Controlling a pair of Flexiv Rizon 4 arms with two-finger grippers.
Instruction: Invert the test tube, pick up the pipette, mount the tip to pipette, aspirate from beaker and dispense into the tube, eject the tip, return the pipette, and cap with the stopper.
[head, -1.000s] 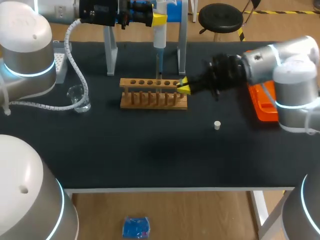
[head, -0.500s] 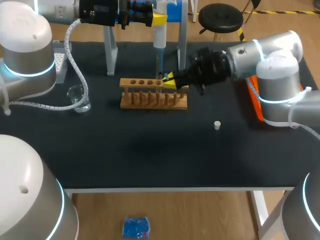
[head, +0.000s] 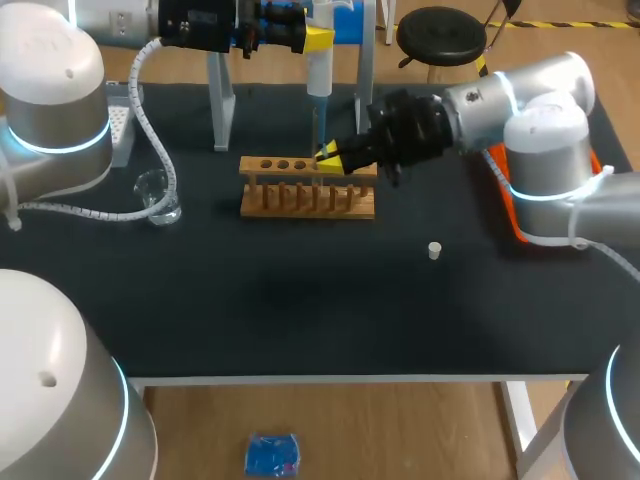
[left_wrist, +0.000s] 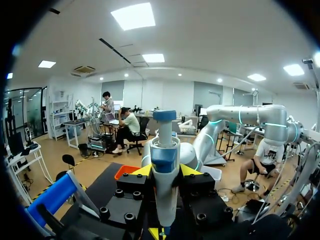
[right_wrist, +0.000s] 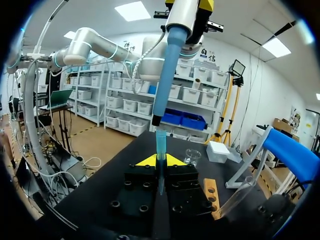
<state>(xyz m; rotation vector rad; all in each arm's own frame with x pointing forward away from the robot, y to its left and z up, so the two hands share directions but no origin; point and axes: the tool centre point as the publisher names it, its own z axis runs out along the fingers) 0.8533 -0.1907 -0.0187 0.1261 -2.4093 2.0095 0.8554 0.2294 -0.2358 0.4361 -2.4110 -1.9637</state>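
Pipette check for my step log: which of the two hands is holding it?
The left hand, raised high, grips the pipette; the right hand, over the wooden rack, holds a pipette tip instead.

Tabletop (head: 300, 310): dark covering, matt, no glare.
Rack (head: 307, 200): bare wood, dull finish.
Beaker (head: 158, 195): clear, glossy, looks like glass.
Pipette (left_wrist: 165, 170): smooth plastic, white and blue, slight sheen.
Test tube (right_wrist: 160, 150): smooth, transparent, colourless; glass or plastic cannot be told.
Right gripper (head: 328, 157): matt black body, smooth yellow tips.
Right arm (head: 540, 110): glossy silver-white shell.
Hose (head: 152, 128): ribbed white plastic.
Tray (head: 508, 200): orange plastic.
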